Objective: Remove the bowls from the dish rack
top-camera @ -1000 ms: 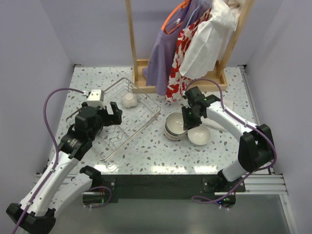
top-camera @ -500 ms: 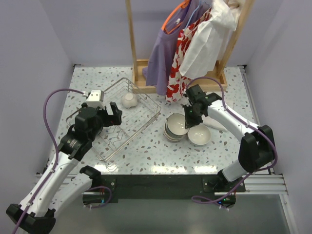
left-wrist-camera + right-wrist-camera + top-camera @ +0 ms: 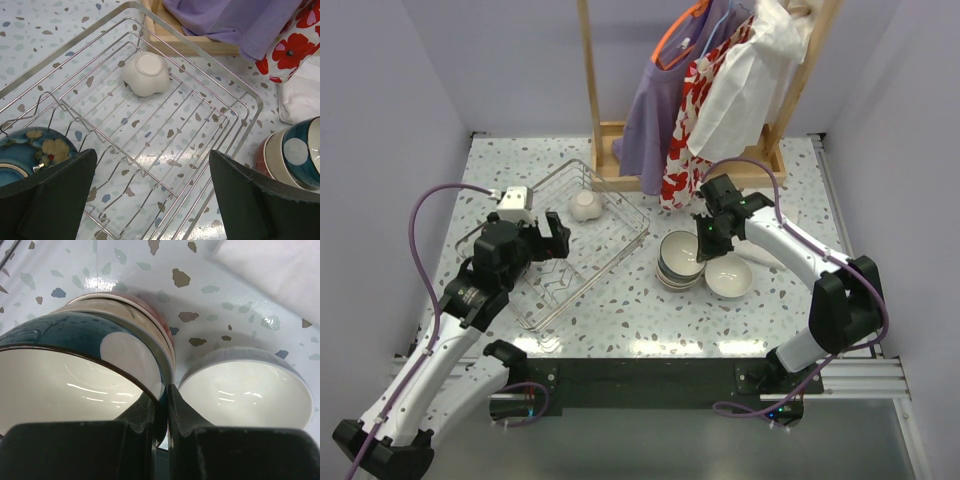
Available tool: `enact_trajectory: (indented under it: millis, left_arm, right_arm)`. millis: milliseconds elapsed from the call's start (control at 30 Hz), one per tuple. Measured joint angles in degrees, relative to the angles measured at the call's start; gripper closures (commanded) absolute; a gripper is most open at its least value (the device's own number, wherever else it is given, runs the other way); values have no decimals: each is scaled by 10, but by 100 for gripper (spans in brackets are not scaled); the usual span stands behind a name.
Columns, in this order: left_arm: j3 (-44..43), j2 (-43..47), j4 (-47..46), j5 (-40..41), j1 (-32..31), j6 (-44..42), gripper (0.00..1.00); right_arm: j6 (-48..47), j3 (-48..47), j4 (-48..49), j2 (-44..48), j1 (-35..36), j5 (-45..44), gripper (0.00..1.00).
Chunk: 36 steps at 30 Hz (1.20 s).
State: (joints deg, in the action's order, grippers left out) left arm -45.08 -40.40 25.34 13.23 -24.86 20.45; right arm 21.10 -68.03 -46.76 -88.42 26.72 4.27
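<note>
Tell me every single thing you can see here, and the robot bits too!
dish rack: one, silver wire, left side of the table.
pale bowl: one, beige-white, upside down at the rack's far end.
patterned bowl: one, dark blue, in the rack under the left gripper.
stacked bowls: three, right of the rack; teal-banded bowl on top, cream then red below.
white bowl: one, beside the stack.
clothes stand: one, wooden, at the back, hung with purple, red-flowered and white cloth.
table: one, speckled white.
left gripper: open, above the rack.
right gripper: shut on the teal-banded bowl's rim.
</note>
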Motion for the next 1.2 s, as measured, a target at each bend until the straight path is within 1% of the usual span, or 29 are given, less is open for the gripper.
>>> enact_trajectory:
  millis: [200, 233, 300, 333, 400, 433, 500, 533, 600, 633, 700, 733, 800, 833, 867, 900, 1033, 1200]
  left_arm:
    - [1, 0, 0, 0, 0, 0, 0]
    - [3, 0, -1, 0, 0, 0, 0]
    - [7, 0, 0, 0, 0, 0, 0]
    - [9, 0, 0, 0, 0, 0, 0]
    - [10, 0, 0, 0, 0, 1, 0]
    - [10, 0, 0, 0, 0, 1, 0]
    - [10, 0, 0, 0, 0, 1, 0]
    - [10, 0, 0, 0, 0, 2, 0]
    - [10, -2, 0, 0, 0, 3, 0]
    - [10, -3, 0, 0, 0, 5, 0]
    - [10, -8, 1, 2, 0, 9, 0]
    - [10, -11, 1, 4, 0, 10, 0]
    - [9, -20, 7, 13, 0, 14, 0]
    - [8, -25, 10, 18, 0, 15, 0]
    - [3, -33, 21, 28, 0, 16, 0]
    - [-1, -38, 27, 36, 0, 16, 0]
    - [-39, -78, 70, 87, 0, 20, 0]
    - [-104, -147, 143, 182, 0, 56, 0]
  right_arm:
    - [6, 21, 19, 0, -1, 5, 78]
    - [7, 23, 21, 0, -1, 7, 73]
    - [9, 25, 25, 3, -2, 10, 68]
    - [9, 25, 26, 4, -1, 12, 63]
    - [8, 25, 27, 7, -1, 13, 59]
    - [7, 25, 27, 8, -1, 13, 52]
    - [5, 25, 24, 15, -1, 12, 47]
    - [5, 24, 22, 19, -1, 12, 42]
    - [3, 20, 13, 27, -1, 10, 37]
    - [3, 16, 7, 31, -1, 7, 32]
    - [0, 2, -3, 40, -1, 0, 26]
    - [-1, -5, -7, 44, -1, -3, 20]
    - [-4, -19, -15, 54, -1, -10, 13]
    - [-5, -24, -18, 58, -1, -14, 7]
    - [-7, -29, -22, 65, -1, -19, 3]
    - [-7, -31, -25, 71, -1, -21, 1]
    - [-16, -39, -34, 92, -1, -30, 1]
    - [-23, -40, -35, 108, -1, -37, 1]
